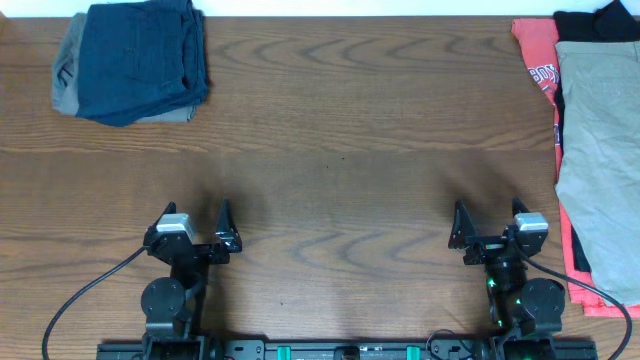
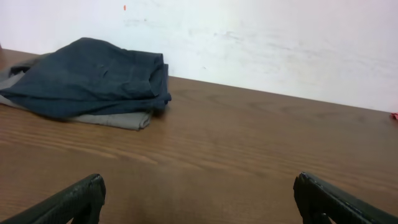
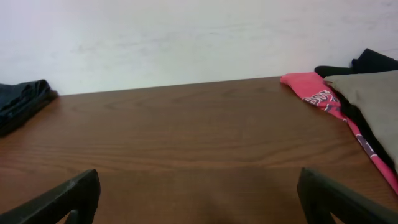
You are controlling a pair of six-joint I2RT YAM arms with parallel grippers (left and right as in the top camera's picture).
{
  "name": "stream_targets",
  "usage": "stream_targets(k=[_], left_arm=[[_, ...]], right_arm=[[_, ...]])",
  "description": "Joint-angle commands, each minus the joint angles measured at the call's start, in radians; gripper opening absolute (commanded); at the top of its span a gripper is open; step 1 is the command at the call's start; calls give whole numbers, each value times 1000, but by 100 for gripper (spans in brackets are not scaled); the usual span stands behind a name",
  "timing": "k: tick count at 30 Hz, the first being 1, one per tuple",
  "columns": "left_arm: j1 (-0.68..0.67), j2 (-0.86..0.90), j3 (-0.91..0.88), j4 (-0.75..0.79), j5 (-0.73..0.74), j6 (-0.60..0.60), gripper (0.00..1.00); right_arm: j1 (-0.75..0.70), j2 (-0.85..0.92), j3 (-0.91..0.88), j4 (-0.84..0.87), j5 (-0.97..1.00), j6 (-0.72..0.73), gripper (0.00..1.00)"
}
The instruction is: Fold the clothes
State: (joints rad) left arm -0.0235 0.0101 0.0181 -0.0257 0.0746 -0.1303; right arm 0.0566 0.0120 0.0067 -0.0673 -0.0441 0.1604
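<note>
Folded dark navy shorts (image 1: pixel 140 55) lie on folded grey shorts (image 1: pixel 68 72) at the table's back left; they also show in the left wrist view (image 2: pixel 87 78), and the navy edge shows in the right wrist view (image 3: pixel 22 102). A pile at the right edge holds a beige garment (image 1: pixel 600 150), a red printed one (image 1: pixel 537 60) and a black one (image 1: pixel 600 22). The right wrist view shows the beige (image 3: pixel 373 99), red (image 3: pixel 311 93) and black (image 3: pixel 367 62) cloth. My left gripper (image 1: pixel 195 228) (image 2: pixel 199 202) and right gripper (image 1: pixel 490 228) (image 3: pixel 199 199) are open, empty, low near the front edge.
The brown wooden table (image 1: pixel 340 160) spreads between the two piles. A white wall (image 2: pixel 261 37) runs behind its far edge. Black cables trail from both grippers at the front edge.
</note>
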Motion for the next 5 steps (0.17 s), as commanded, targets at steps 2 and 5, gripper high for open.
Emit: stream_targets(k=[2, 5], left_arm=[[0, -6, -14, -37, 10, 6, 98], [0, -6, -14, -37, 10, 6, 98]], right_arm=[[3, -6, -1, -5, 15, 15, 99], [3, -6, -1, -5, 15, 15, 99]])
